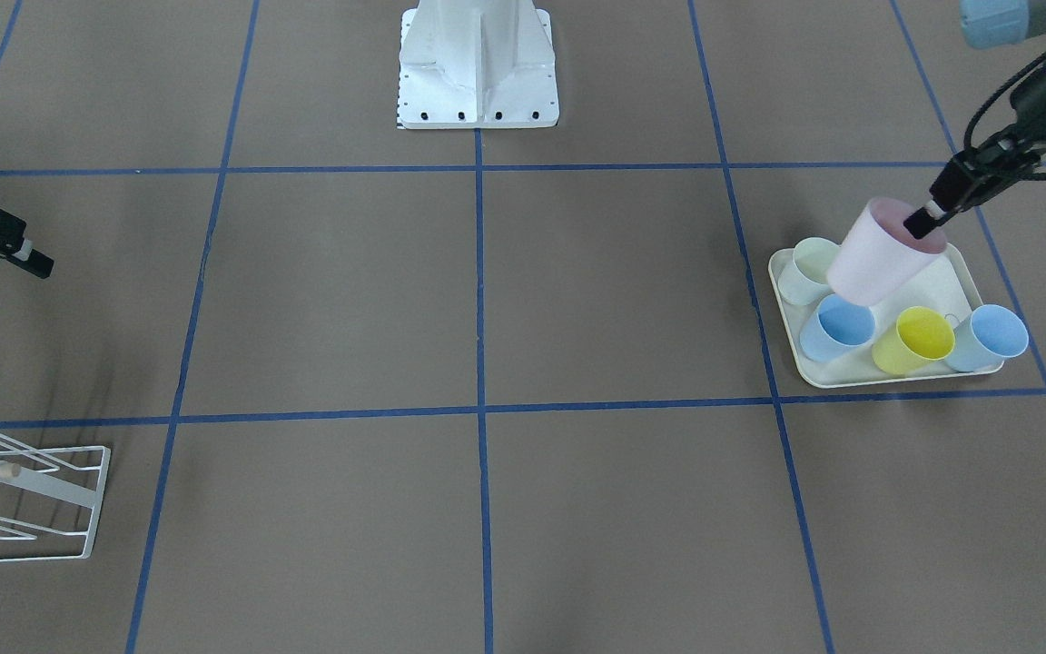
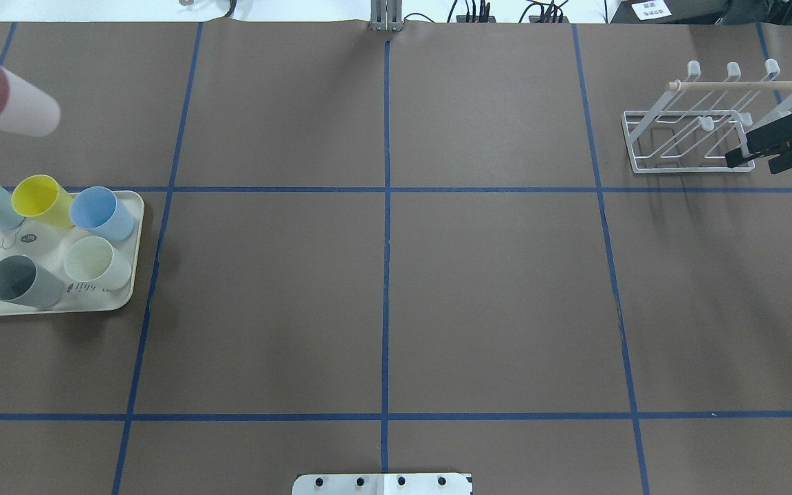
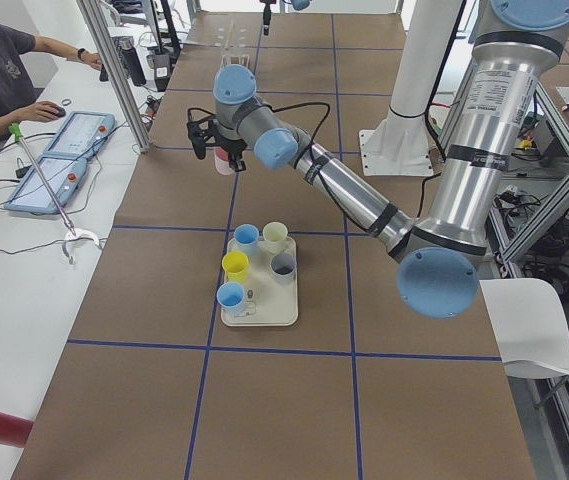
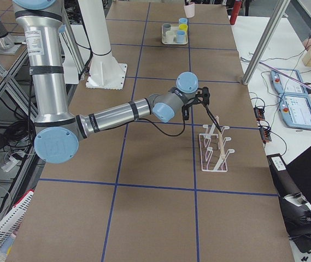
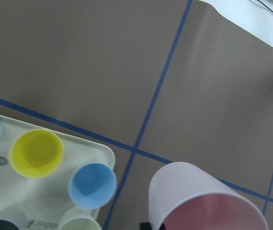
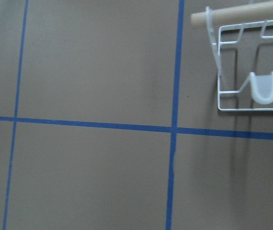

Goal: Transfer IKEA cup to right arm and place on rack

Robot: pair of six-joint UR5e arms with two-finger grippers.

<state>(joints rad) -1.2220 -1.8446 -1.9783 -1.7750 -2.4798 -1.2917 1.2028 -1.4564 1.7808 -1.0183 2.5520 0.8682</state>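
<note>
Left gripper (image 1: 923, 221) pinches the rim of the pale pink cup (image 1: 882, 256), held tilted in the air near the cream tray (image 1: 794, 352). The tray holds two blue cups (image 2: 102, 213), a yellow cup (image 2: 42, 201), a pale green cup (image 2: 97, 262) and a grey cup (image 2: 21, 282), which the pink cup hides in the front view. The right gripper (image 1: 4, 275), jaws apart, hangs near the white wire rack (image 1: 78, 495), which the frame edge cuts off.

The tray (image 2: 59, 310) sits on the table (image 2: 492, 295), far over on the robot's left. Five cups (image 2: 97, 262) stand in it: three in the far row, two in the row nearer the robot. The left gripper (image 1: 927, 218) holds the lifted cup (image 2: 14, 100) tipped up in the air by the tray. The rack (image 2: 707, 122) stands far over on the right. The right gripper (image 2: 752, 163) hangs near it.
</note>
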